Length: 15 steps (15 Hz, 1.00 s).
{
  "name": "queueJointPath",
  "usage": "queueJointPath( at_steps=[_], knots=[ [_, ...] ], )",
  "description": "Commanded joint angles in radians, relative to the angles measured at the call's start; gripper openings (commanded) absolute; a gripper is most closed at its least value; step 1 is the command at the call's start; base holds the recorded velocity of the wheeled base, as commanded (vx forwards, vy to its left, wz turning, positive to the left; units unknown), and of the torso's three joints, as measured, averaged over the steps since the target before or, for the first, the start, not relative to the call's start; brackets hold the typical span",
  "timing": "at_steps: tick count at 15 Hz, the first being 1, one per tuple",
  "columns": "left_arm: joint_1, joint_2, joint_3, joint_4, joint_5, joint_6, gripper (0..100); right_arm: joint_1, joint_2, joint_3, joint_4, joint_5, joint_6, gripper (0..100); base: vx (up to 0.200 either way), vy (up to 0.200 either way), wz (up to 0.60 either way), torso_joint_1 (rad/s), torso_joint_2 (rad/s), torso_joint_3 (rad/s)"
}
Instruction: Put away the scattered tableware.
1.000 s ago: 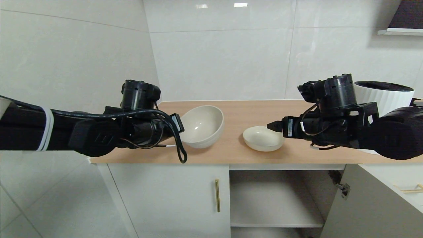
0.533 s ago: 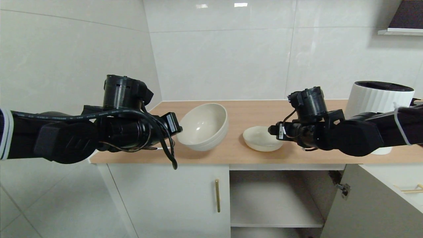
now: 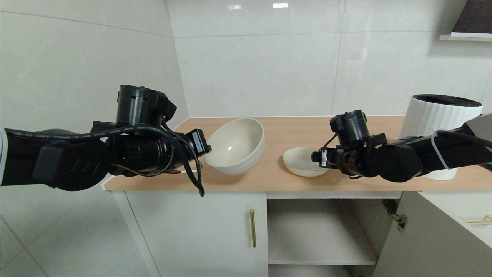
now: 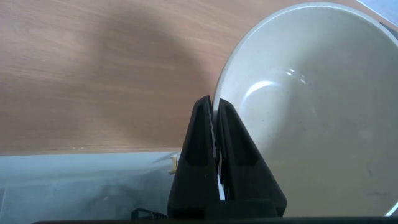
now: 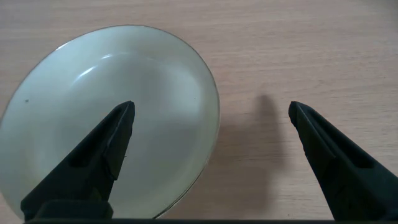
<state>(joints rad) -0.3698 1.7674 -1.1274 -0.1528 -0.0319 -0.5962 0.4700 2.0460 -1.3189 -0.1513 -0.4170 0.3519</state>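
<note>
A large cream bowl (image 3: 236,145) is tilted and lifted at the left of the wooden counter (image 3: 276,130). My left gripper (image 3: 205,148) is shut on its near rim; in the left wrist view the fingers (image 4: 214,134) pinch the rim of the bowl (image 4: 311,118). A small cream dish (image 3: 301,161) lies flat on the counter to the right. My right gripper (image 3: 317,157) stands open at the dish's right edge; in the right wrist view one finger (image 5: 102,146) is over the dish (image 5: 112,118) and the other is over bare wood beside it.
A tall white ribbed container (image 3: 440,130) stands at the counter's right end. Below the counter a cabinet door (image 3: 426,238) hangs open, showing a shelf (image 3: 319,238). The left cabinet door (image 3: 200,231) with a brass handle is closed. Tiled walls close in at the back and left.
My left gripper has raised and tilted the large bowl slightly. My right arm has dropped lower and moved in toward the small dish.
</note>
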Motion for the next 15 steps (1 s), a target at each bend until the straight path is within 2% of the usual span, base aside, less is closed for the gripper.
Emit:
queueJointPath(
  at_steps=[1,3,4,11,15],
  knots=[
    [0.0,-0.002,0.0,-0.001,0.001,-0.001,0,-0.001,0.005,-0.005,-0.001,0.0,0.002,100,0.0,0.0,0.0,0.0,0.0,0.0],
    [0.0,-0.002,0.0,-0.001,0.001,-0.001,0,-0.001,0.007,-0.005,0.001,0.0,0.004,100,0.0,0.0,0.0,0.0,0.0,0.0],
    [0.0,-0.002,0.0,-0.001,0.001,-0.001,0,-0.001,0.007,-0.005,0.001,0.0,0.004,0,0.0,0.0,0.0,0.0,0.0,0.0],
    [0.0,-0.003,0.002,-0.001,0.001,-0.001,0,-0.001,-0.007,-0.003,0.002,0.0,0.007,0,0.0,0.0,0.0,0.0,0.0,0.0],
    [0.0,-0.022,0.021,-0.001,-0.002,-0.001,0,0.002,-0.09,-0.006,0.099,0.034,0.045,0,0.0,0.0,0.0,0.0,0.0,0.0]
  ],
)
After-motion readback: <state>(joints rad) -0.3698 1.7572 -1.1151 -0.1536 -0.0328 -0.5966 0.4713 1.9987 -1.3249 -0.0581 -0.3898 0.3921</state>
